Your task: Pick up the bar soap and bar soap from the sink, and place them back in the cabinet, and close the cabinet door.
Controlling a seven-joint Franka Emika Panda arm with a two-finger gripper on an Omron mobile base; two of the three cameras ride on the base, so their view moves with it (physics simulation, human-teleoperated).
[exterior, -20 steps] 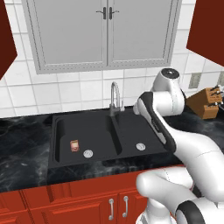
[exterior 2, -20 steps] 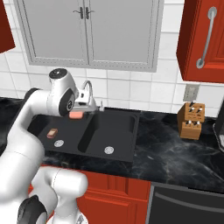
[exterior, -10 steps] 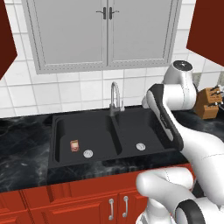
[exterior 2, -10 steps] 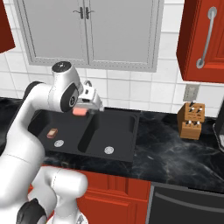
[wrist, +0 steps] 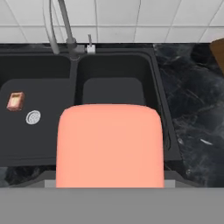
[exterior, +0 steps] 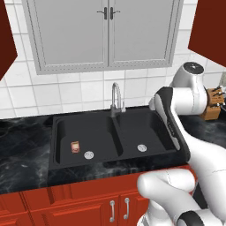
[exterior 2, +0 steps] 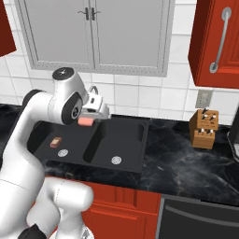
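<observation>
The pink soap (wrist: 110, 146), a smooth rounded bar, sits clamped in the end effector (exterior 2: 87, 121) above the matte black sink (exterior: 110, 152); carrying it level and unhurried toward the red cabinet (exterior 2: 217, 42) should stop a slick bar slipping. The brown soap (exterior: 75, 146) lies in the left basin, glossy marbled bench (exterior 2: 186, 158) around.

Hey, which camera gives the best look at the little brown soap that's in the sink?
The left base view: the brown bar soap sits unobstructed on the floor of the sink's left basin, beside the drain. The hand view shows it at the left edge; the right base view shows it small, close beside the arm.
</observation>
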